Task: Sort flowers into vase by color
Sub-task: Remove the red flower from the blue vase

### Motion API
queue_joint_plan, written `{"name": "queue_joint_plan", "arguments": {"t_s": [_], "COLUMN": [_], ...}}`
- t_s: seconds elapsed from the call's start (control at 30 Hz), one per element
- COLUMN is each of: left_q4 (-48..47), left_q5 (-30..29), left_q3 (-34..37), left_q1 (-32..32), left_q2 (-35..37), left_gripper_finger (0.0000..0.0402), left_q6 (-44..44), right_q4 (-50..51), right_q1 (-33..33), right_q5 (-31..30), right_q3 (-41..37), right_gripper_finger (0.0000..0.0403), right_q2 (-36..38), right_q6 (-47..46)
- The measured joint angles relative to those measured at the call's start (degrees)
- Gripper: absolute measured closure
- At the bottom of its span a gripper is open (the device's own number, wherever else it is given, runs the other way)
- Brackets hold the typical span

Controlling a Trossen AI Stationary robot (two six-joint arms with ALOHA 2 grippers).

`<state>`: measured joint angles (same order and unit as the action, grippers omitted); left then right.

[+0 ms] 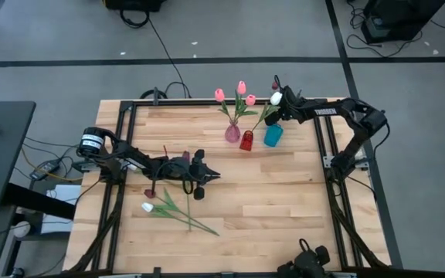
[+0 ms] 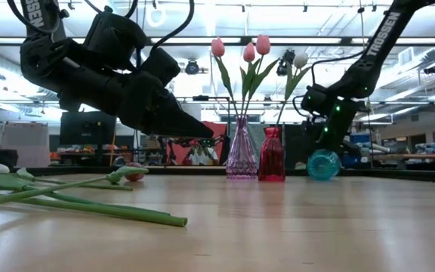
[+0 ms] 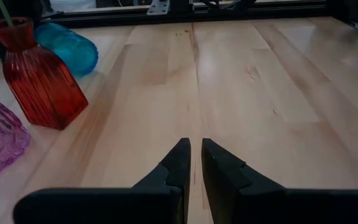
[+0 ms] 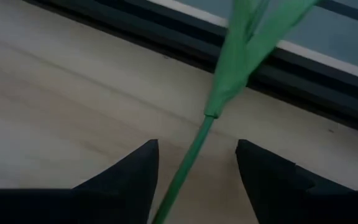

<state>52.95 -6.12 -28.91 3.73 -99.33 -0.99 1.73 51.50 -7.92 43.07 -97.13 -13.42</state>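
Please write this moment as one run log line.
right gripper: closing around maroon tulip's green stem | left gripper: shut, empty | pink glass vase: three pink tulips

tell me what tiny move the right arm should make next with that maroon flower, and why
Probably close the right gripper on the stem. Its fingers stand either side of the maroon tulip's thin green stem, not clamping it, and the white tulip appears to stand in the red glass vase.

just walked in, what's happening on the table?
Flower sorting, partway through. Three pink tulips stand in the purple vase. The right gripper, closing, sits around the stem of a maroon tulip by the red vase and blue vase. The left gripper, shut and empty, hovers mid-table. A white tulip and another maroon one lie on the table.
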Motion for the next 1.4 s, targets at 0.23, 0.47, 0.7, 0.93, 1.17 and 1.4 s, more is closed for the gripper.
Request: {"name": "queue_joint_plan", "arguments": {"t_s": [0.23, 0.47, 0.7, 0.93, 1.17, 1.4], "left_q4": [-0.2, -0.1, -0.1, -0.4, -0.4, -0.6], "left_q5": [-1.3, -2.4, -3.5, -3.5, -3.5, -3.5], "left_q3": [0.0, 0.0, 0.0, 0.0, 0.0, 0.0], "left_q1": [0.0, 0.0, 0.0, 0.0, 0.0, 0.0], "left_q2": [0.0, 0.0, 0.0, 0.0, 0.0, 0.0], "left_gripper_finger": [0.0358, 0.0358, 0.0358, 0.0358, 0.0358, 0.0358], "left_q6": [0.0, -0.1, -0.2, 0.0, 0.2, 0.1], "right_q4": [-0.8, 2.4, 7.3, 13.5, 17.3, 19.1], "right_q1": [0.4, 0.3, -2.7, -6.8, -9.9, -17.2], "right_q5": [0.0, 0.5, -1.2, -4.8, -2.5, 4.4], "right_q3": [0.0, -0.1, -0.1, -0.2, -0.1, -6.5], "right_gripper_finger": [0.0288, 0.0386, 0.0395, 0.0397, 0.0397, 0.0397], "right_q2": [-0.8, 1.9, 6.2, 13.0, 25.3, 33.2], "right_q6": [1.2, 2.8, 3.1, 1.7, -2.0, -13.3]}}
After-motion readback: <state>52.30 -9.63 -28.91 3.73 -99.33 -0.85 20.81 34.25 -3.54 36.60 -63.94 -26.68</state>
